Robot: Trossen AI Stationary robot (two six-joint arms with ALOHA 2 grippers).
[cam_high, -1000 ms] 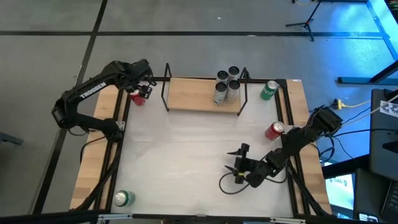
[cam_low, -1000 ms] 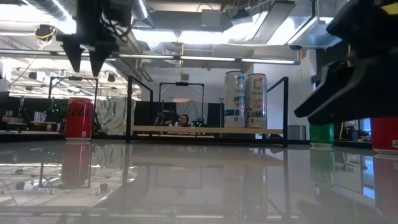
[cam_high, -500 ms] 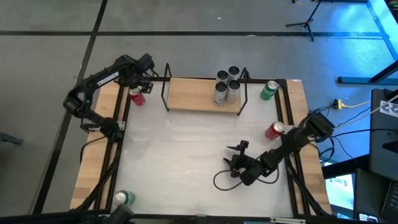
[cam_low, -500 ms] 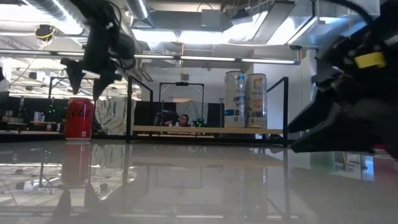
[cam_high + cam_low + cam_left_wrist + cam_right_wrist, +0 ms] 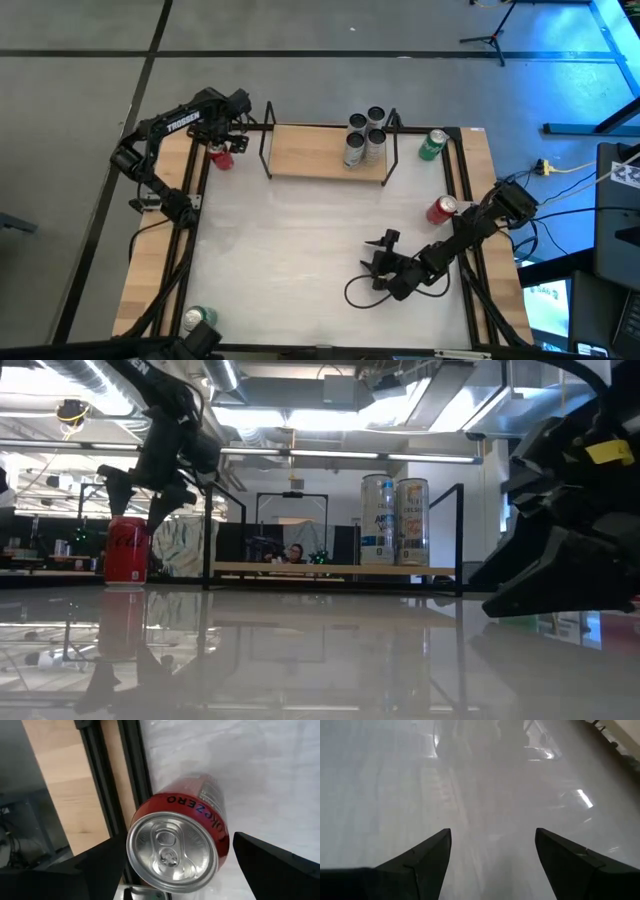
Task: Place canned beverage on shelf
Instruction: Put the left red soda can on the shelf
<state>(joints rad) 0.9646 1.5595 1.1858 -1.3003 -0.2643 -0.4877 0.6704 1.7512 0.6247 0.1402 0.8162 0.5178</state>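
From above, the left pincer [image 5: 228,143] hangs over a red can [image 5: 221,156] at the white surface's [image 5: 280,240] far left corner, beside the shelf [image 5: 310,152]. Its wrist view alone shows fingers [image 5: 95,867] spread either side of the can's top, not touching. The right pincer [image 5: 380,262] sits low, fingers apart, empty.

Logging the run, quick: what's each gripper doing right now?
Left gripper: open, either side of the red can, not gripping.
Right gripper: open, empty, low over the table.

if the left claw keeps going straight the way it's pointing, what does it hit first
Most likely the top of the red Coke Zero can. The left claw sits open above it, fingers either side of the lid.
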